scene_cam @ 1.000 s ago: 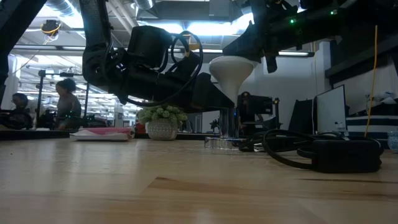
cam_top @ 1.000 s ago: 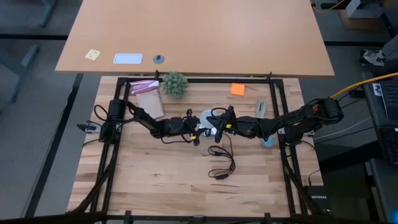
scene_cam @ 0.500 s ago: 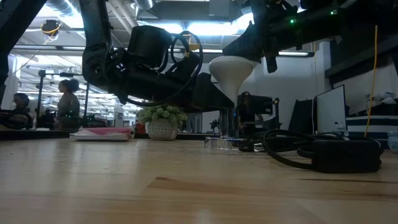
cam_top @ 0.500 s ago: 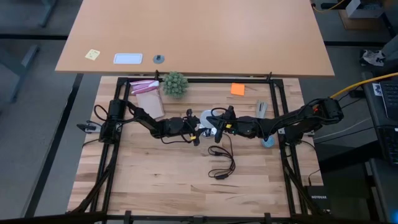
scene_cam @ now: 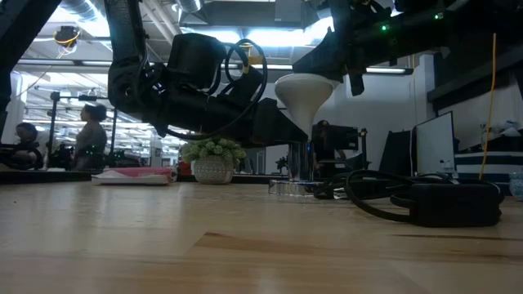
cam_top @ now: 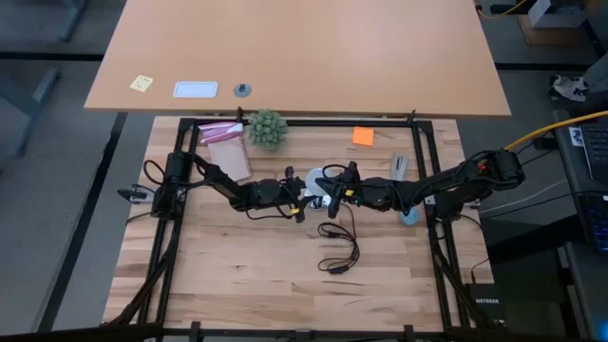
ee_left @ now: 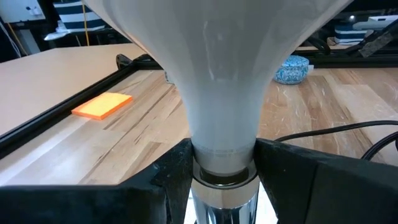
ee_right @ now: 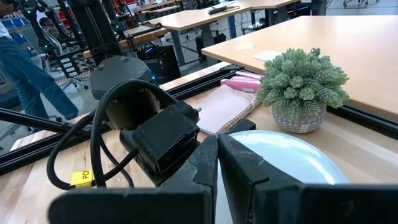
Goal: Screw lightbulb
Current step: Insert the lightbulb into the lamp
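At table centre the lightbulb (scene_cam: 305,96) is held upright, screw base down in the socket (scene_cam: 296,186); the left gripper (ee_left: 222,163) is clamped around the bulb's neck, and the right gripper (ee_right: 216,163) is pinched shut above the dome. For a clean seat, the bulb should be kept vertical and turned gently, probably without cross-threading. Against the earlier frames nothing on the table has shifted.

Bench (cam_top: 237,275): pale butcher-block wood, matt, visible grain and joint lines. Lightbulb (ee_left: 217,74): frosted white, smooth, soft satin sheen; its neck meets a glossy metal collar. Left fingers (ee_left: 168,180): matt black plastic. Cord (cam_top: 339,249): black, rubbery, slight gloss. Orange pad (ee_left: 102,104) at 1 o'clock on the bench: matt paper. Plant (ee_right: 300,84): nubby green foliage; pot looks rough, speckled.
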`<state>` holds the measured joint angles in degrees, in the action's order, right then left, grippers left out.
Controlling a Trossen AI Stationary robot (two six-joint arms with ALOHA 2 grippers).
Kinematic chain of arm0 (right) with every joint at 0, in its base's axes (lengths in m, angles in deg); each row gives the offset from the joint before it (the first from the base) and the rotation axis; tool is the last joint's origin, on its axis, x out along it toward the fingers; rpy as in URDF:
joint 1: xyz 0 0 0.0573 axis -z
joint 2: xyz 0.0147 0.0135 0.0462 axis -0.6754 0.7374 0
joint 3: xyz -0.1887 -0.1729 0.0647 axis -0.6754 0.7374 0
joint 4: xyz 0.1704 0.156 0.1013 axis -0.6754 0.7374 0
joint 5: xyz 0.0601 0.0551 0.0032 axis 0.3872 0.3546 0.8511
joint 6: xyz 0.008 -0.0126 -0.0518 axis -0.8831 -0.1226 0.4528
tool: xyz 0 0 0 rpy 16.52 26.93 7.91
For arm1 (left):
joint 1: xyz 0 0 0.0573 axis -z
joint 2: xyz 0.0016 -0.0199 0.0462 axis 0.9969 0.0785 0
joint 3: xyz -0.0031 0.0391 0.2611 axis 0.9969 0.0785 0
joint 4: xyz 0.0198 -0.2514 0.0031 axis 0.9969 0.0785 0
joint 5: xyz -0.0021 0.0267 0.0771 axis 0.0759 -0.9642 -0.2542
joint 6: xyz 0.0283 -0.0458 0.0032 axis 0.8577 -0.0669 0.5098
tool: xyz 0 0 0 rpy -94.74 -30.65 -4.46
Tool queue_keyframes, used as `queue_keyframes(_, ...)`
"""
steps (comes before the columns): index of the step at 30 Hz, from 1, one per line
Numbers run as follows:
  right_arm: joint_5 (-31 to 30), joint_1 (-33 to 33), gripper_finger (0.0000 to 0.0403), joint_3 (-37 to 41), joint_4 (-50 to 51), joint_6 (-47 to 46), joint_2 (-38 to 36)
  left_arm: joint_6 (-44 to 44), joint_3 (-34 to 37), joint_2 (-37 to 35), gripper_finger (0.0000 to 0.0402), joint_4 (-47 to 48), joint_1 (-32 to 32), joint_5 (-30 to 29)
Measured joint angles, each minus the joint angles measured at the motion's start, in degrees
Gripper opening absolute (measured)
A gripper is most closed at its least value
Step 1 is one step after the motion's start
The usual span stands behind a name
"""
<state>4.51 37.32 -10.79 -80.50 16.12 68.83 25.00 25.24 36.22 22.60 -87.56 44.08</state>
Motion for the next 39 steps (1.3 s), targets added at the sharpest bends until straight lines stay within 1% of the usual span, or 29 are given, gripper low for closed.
queue_keyframes(6,0.0,0.0,0.0023,0.0,0.01,-0.02,0.0,0.0,0.0,0.0,0.0157,0.0,-0.09,0.02)
queue_keyframes(10,0.0,0.0,0.0023,0.0,0.01,0.0,0.0,2.15,0.0,0.0,0.0157,-0.02,0.04,-0.03)
queue_keyframes(18,0.0,0.0,0.0023,0.0,0.01,0.0,0.0,3.77,-0.02,-0.04,0.0158,0.26,0.09,-0.27)
queue_keyframes(21,-0.02,0.01,0.0023,0.0,0.01,0.0,0.0,4.18,-0.02,-0.06,0.0168,0.3,0.09,-0.29)
queue_keyframes(26,-0.02,0.02,0.0023,0.0,0.01,0.0,0.0,3.56,-0.02,-0.05,0.0203,0.31,0.15,-0.63)
queue_keyframes(29,-0.02,0.02,0.0023,0.0,0.01,0.0,0.0,3.45,-0.02,-0.04,0.0216,0.0,0.15,-0.68)
queue_keyframes(39,-0.02,0.02,0.0023,0.02,0.08,0.0,0.02,1.42,0.13,0.13,0.0215,-3.37,0.56,-0.11)
